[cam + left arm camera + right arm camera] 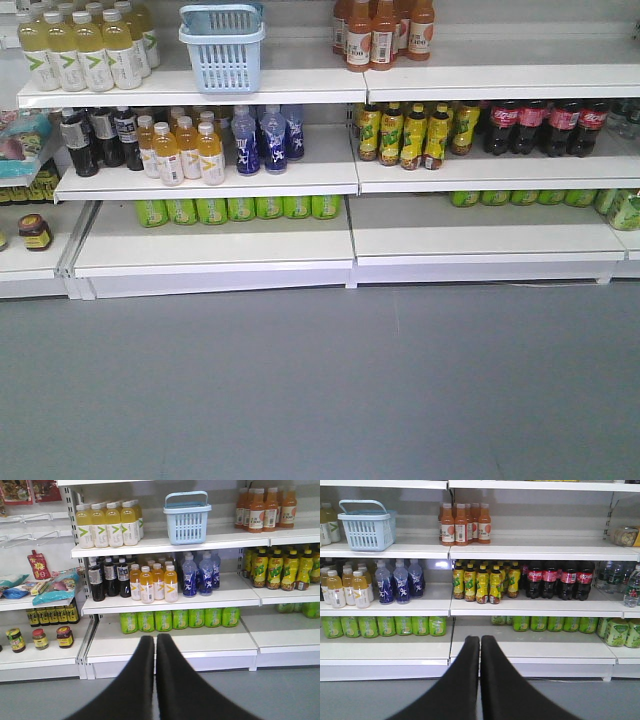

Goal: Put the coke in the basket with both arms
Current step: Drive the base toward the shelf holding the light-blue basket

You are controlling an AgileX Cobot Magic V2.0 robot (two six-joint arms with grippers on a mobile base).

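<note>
Several dark coke bottles with red labels (545, 125) stand in a row on the middle shelf at the right; the right wrist view has the coke (560, 580) right of centre. The light blue basket (222, 45) sits on the top shelf at the left, upright, and shows as the basket (186, 517) and the basket (367, 525) in the wrist views. My left gripper (155, 639) is shut with nothing in it, low and well short of the shelves. My right gripper (480, 640) is likewise shut and empty, pointing at the bottom shelf. Neither gripper shows in the front view.
Pale yellow bottles (85, 45) stand left of the basket, orange bottles (385, 30) to its right. Blue bottles (265, 135), orange-yellow bottles (185, 150) and yellow-green bottles (415, 130) fill the middle shelf. Green cans (240, 208) line the bottom shelf. Grey floor (320, 390) lies in front.
</note>
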